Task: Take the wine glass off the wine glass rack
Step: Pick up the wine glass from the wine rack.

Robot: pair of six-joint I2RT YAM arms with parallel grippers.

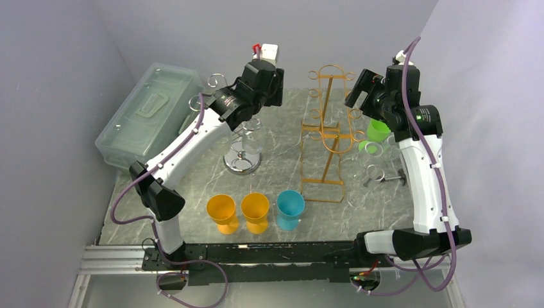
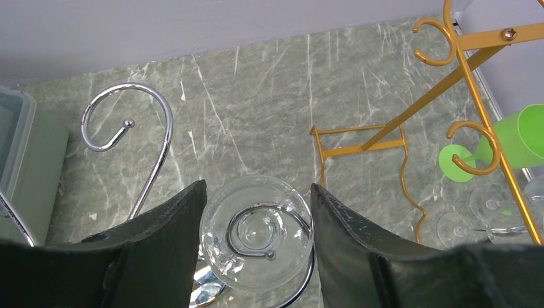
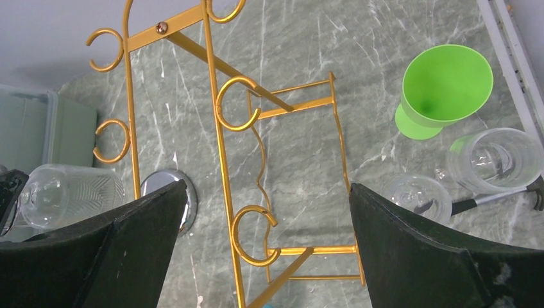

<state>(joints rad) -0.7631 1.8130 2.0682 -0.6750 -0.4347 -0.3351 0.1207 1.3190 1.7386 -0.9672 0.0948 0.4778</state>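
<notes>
Brackets with the dark fingers (image 2: 160, 250) of the left gripper (image 2: 256, 189) the round clear foot of the wine glass (image 2: 256, 234), jaws parted, inner edges right at the foot's rim; cannot tell whether touching. Hangs upside down there in a chrome hook of the wine glass rack (image 2: 168, 131), foot facing the wrist camera square-on between the fingertips. Leaves bare marble table (image 2: 256, 96) ahead up to the back wall, with a second hook to the left, a plastic bin (image 2: 25, 147) beyond it at the edge, and the gold rack (image 2: 410, 119) well apart to the right. Holds the right gripper (image 3: 267, 185) spread wide above that gold rack, gripping nothing.
</notes>
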